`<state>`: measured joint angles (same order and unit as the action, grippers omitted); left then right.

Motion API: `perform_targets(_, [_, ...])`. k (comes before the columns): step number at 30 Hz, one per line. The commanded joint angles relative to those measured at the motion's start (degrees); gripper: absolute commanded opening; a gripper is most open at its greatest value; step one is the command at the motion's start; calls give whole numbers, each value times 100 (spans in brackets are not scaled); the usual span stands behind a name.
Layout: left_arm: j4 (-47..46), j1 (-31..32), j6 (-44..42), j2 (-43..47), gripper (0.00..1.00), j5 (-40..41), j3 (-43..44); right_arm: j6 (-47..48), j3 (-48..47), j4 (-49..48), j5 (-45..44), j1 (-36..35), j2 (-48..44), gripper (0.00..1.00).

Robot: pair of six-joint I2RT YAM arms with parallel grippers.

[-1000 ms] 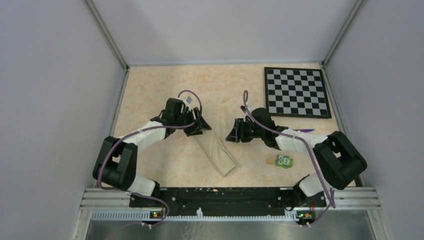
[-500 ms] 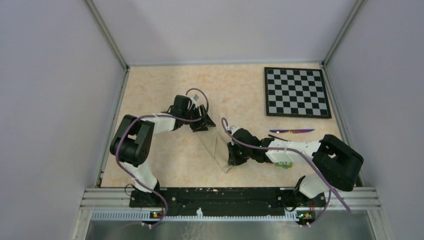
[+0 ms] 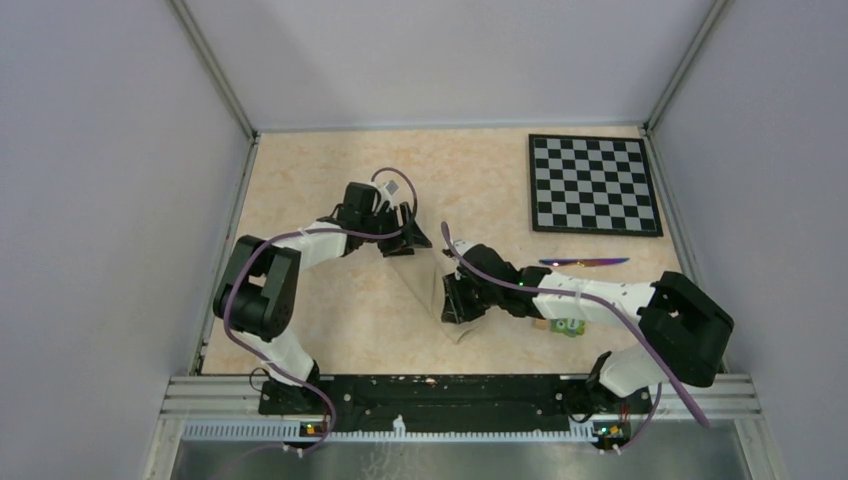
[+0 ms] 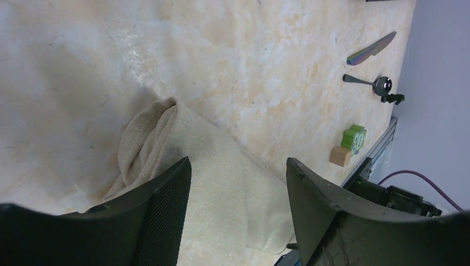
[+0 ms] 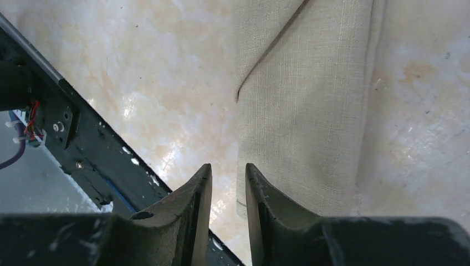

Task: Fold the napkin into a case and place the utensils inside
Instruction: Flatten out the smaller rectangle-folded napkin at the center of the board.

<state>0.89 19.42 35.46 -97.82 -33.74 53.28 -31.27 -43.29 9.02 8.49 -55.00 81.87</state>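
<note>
Near mid-table, on the speckled tabletop [image 3: 320, 180]: the case [image 3: 420, 283], a narrow folded bundle of beige napkin cloth. Lies aslant, far end toward the left, near end toward the right and the black rail [image 5: 83, 149] at the table's front.

At the far end, the left gripper [image 4: 238, 162]. Stands wide open, one finger on each side of the bundle, cloth running between and beneath them. No pinch to be seen. Just beyond the fingertips, the bundle's bunched, rounded end, its folds showing.

At the near end, the right gripper [image 5: 228, 166]. Points down at the long edge of the case on the rail side. Shows only a narrow slit between its fingers, bare tabletop visible through it. One finger over the cloth, the other over the table, the cloth's edge right at the slit. Pinched or merely touched: cannot tell from either view. Ahead of the fingers, a diagonal fold line across the cloth.

Well apart from the case, to the right: the utensils [image 3: 585, 263], flat on the table just in front of the chessboard [image 3: 593, 185]. Among them, in the left wrist view, a knife [image 4: 371, 49] with a rainbow sheen and a dark spoon [image 4: 367, 83], close together but apart, with a tiny black knob [image 4: 392, 99] just beside the spoon's bowl. Nearer the rail, a green block [image 3: 570, 326] with white dots, against a small wooden block [image 4: 339, 157].
</note>
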Motion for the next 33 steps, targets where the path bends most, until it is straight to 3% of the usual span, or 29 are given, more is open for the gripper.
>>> perform_targets(1, [-30, -81, -135, -46, 69, 197, -38, -147, 246, -381, 338, -2, 63, 29])
perform_targets(7, [-15, -79, -318, -494, 68, 463, -80, -30, 721, -133, -105, 23, -70, 28])
perform_targets(14, [306, -115, -289, 57, 69, 201, 165, -6, 327, 208, 231, 15, -917, 31])
perform_targets(21, [128, -112, -40, 685, 71, 132, -292, -317, 755, -600, 709, 129, -506, 33])
perform_targets(33, [-737, -306, 399, -114, 68, -222, 95, -164, 1005, -817, 724, 304, -271, 32])
